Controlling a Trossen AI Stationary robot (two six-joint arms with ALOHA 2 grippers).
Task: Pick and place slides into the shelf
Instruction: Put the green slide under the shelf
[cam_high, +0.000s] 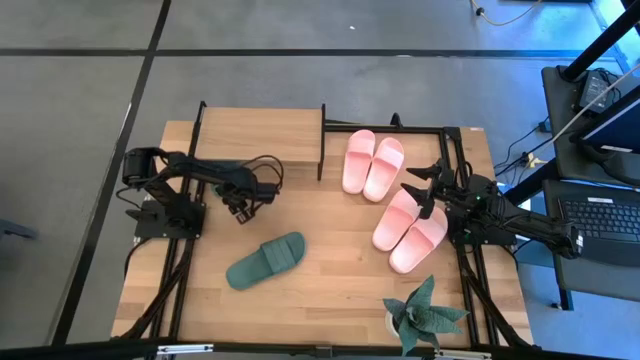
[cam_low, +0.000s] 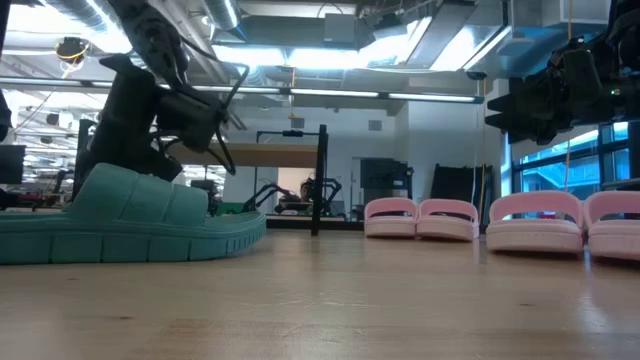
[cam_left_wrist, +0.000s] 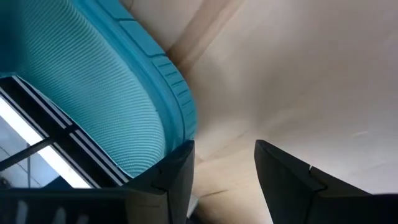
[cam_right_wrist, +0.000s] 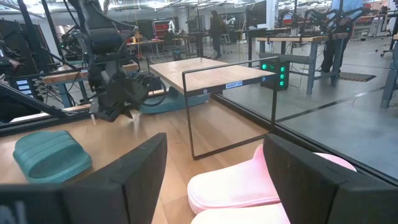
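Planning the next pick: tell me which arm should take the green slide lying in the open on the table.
Left. The left gripper hangs open on the green slide's side of the table. The right gripper sits over the pink slides, across the table.

A green potted plant (cam_high: 422, 315) stands at the near right edge of the light wood counter (cam_high: 330, 290). The counter sits on a grey floor (cam_high: 80, 120) crossed by dark lines. To the right, a keyboard (cam_high: 600, 216) lies on a dark desk (cam_high: 590, 290). Beyond the counter, a person (cam_right_wrist: 216, 23) stands among workbenches in the room.
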